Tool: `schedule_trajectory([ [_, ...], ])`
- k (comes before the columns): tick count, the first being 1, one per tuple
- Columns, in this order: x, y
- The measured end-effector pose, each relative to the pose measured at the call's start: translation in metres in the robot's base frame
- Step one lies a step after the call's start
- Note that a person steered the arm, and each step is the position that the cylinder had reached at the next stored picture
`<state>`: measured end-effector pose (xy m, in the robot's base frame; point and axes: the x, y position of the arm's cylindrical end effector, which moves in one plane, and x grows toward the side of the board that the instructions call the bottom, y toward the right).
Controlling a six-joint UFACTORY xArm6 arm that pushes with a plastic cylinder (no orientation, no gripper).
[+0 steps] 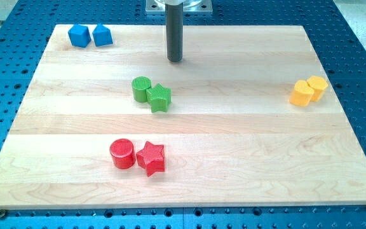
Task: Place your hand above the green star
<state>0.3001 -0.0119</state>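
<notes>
The green star [160,98] lies left of the board's centre, touching a green cylinder [141,88] on its upper left. My tip [175,60] is the lower end of a dark rod coming down from the view's top. It stands apart from the star, a little to the star's upper right, toward the view's top. It touches no block.
A red cylinder [122,154] and a red star [151,158] sit together toward the bottom. Two blue blocks [89,35] sit at the top left corner. Two yellow blocks [308,90] sit at the right. The wooden board [234,146] rests on a blue perforated table.
</notes>
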Motion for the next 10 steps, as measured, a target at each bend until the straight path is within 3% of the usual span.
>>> schedule_trajectory([
  [10,-0.006,-0.038],
])
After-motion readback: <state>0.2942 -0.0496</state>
